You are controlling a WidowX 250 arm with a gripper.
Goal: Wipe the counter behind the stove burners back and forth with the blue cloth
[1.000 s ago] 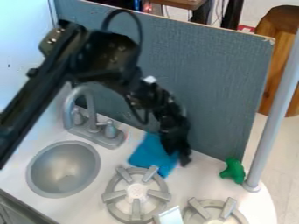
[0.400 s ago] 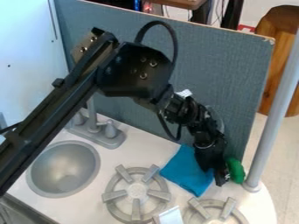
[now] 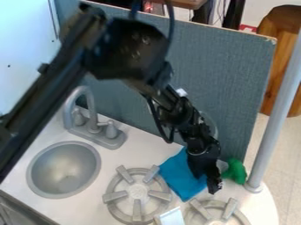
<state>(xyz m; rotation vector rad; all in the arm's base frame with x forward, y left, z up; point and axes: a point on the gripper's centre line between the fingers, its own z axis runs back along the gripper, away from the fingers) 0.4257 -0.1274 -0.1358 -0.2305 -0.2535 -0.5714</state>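
Blue cloth (image 3: 176, 176) at two o'clock from burner (image 3: 159, 195), our claw (image 3: 214, 185) at cloth's four; we can't tell opening, hold or completion.

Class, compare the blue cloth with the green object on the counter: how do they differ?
The blue cloth is spread out flat, while the green object is lumpy and raised. The cloth looks larger; the green object, smaller. Both lie on the white counter, close to the gripper.
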